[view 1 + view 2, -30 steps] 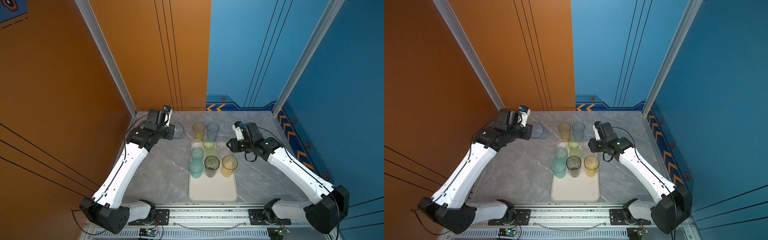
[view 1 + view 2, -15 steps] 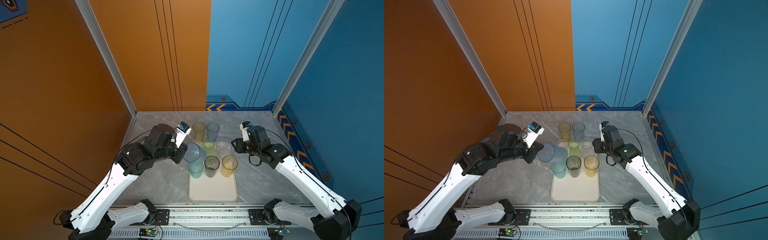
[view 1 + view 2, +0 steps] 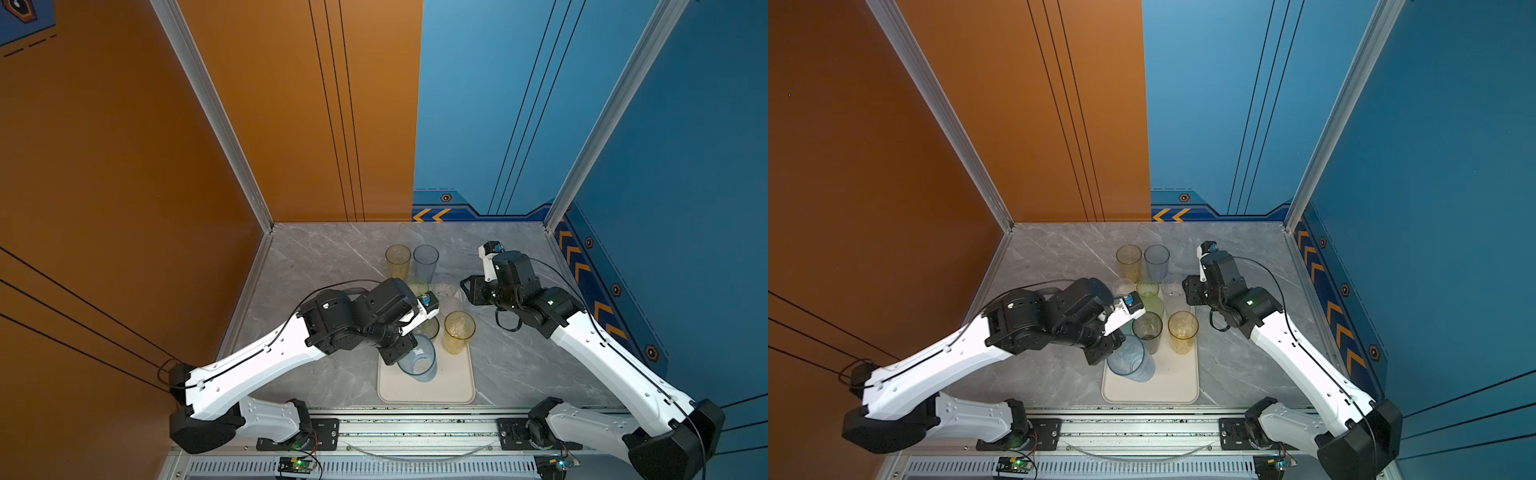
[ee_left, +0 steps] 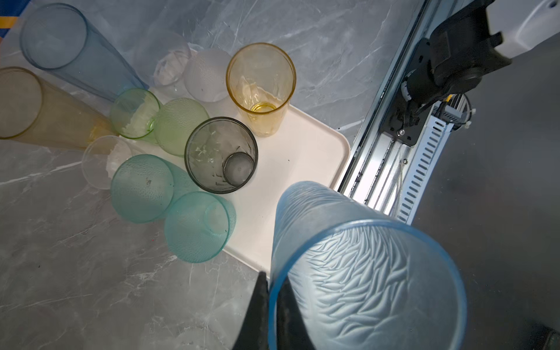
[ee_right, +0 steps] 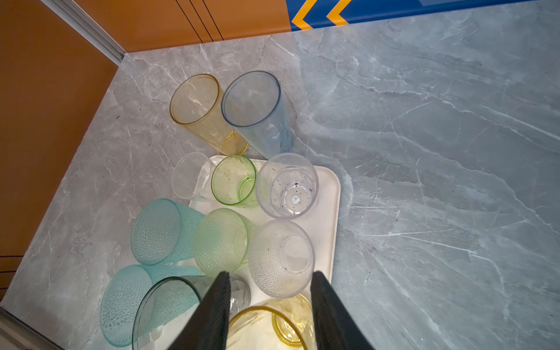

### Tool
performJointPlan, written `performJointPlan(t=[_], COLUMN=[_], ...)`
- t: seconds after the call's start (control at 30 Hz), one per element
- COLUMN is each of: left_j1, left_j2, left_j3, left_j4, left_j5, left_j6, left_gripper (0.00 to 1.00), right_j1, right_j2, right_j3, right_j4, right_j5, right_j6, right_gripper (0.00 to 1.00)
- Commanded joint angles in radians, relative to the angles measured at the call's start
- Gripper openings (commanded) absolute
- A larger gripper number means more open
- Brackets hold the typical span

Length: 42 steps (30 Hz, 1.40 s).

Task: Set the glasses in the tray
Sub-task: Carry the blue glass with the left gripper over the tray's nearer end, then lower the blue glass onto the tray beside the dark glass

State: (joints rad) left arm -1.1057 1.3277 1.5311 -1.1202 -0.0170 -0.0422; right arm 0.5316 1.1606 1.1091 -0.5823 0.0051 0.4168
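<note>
our left gripper (image 4: 272, 283) is pinched tight on the rim of the pale blue ribbed tumbler (image 4: 363, 272), one finger outside the mouth and one inside it. in both top views that tumbler (image 3: 417, 363) sits tilted over the near left part of the tray (image 3: 428, 390), mouth turned up toward the arm; we cannot tell whether its base touches the tray. our right gripper (image 5: 271, 274) hovers with its jaws standing apart and nothing between them, above the far right part of the tray, over a clear dimpled tumbler (image 5: 281, 257) and just beside a clear smooth tumbler (image 5: 286, 186). on the tray we see the smoky grey tumbler (image 4: 221, 154) and the yellow tumbler (image 4: 260, 88) upright side by side, with two green tumblers (image 5: 224, 239) behind them. two teal tumblers (image 4: 142, 188) stand along the tray's left edge; we cannot tell whether they are on it. beyond the tray's far end, on the grey marble table (image 3: 324, 257), a tall yellow tumbler (image 3: 397, 259) and a tall pale blue tumbler (image 3: 425, 262) stand touching.
</note>
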Motion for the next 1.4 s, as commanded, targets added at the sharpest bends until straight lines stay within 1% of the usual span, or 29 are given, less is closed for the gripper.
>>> performJointPlan(t=[0.0,0.27,0.6,0.83,1.17,1.37], left_j1=[-0.012,-0.028,-0.016,0.017,0.02,0.03], left_j2=[0.044,0.137,0.227,0.232,0.267,0.276], left_j3=[0.016,-0.037,-0.042,-0.094,-0.109,-0.122], left_j4=[0.013,0.108,0.115,0.162,0.171,0.185], left_j5=[-0.031,-0.038,-0.058,-0.068,-0.091,-0.084], left_j6=[-0.008,-0.015,-0.013,-0.028,-0.027,-0.027], left_gripper=[0.05,0.04,0.04,0.04,0.03,0.03], right_j1=[0.01,0.013,0.001,-0.008,-0.016,-0.016], right_j2=[0.011,0.007,0.025,0.027,0.046,0.061], right_j3=[0.03,0.012,0.002,-0.004,-0.002,0.001], right_j4=[0.004,0.007,0.012,0.015,0.022,0.024], right_j5=[0.027,0.029,0.022,0.016,0.0,-0.001], right_j6=[0.002,-0.004,-0.016,-0.021,-0.023,-0.023], right_gripper=[0.42,0.43,0.43,0.43,0.43,0.43])
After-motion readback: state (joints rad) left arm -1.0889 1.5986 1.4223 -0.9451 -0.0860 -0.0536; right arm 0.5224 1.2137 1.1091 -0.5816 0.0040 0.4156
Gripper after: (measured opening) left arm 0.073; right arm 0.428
